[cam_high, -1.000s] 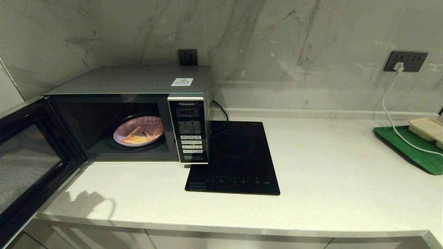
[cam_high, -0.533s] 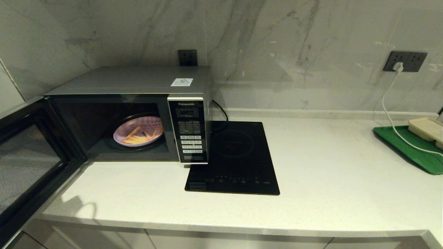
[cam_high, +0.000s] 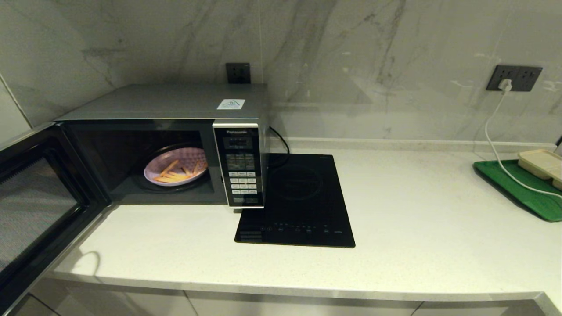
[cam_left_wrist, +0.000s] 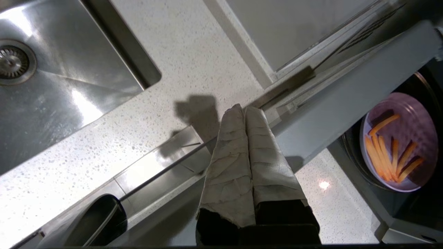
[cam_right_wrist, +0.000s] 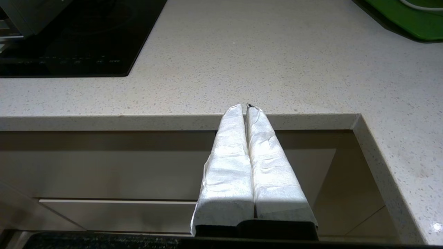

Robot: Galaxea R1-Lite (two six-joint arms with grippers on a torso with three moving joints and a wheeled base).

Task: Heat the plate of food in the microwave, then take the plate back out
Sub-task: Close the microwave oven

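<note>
The silver microwave (cam_high: 175, 103) stands at the counter's back left with its dark door (cam_high: 39, 197) swung wide open to the left. Inside it, on the turntable, sits the lilac plate of food (cam_high: 175, 171) with several orange fries. Neither gripper shows in the head view. In the left wrist view my left gripper (cam_left_wrist: 245, 109) is shut and empty, hovering over the counter by the open door's edge (cam_left_wrist: 346, 100), apart from the plate of food (cam_left_wrist: 415, 117). My right gripper (cam_right_wrist: 244, 107) is shut and empty, parked low in front of the counter's front edge.
A black induction cooktop (cam_high: 303, 202) lies just right of the microwave. At the far right a green tray (cam_high: 518, 188) carries a beige tray (cam_high: 542, 162), and a white cable (cam_high: 491, 131) runs from the wall socket. A steel sink (cam_left_wrist: 52, 69) lies left of the microwave.
The arm's shadow on the counter's front left corner has shrunk and slid left toward the edge. The plate, the microwave and its door have not moved.
</note>
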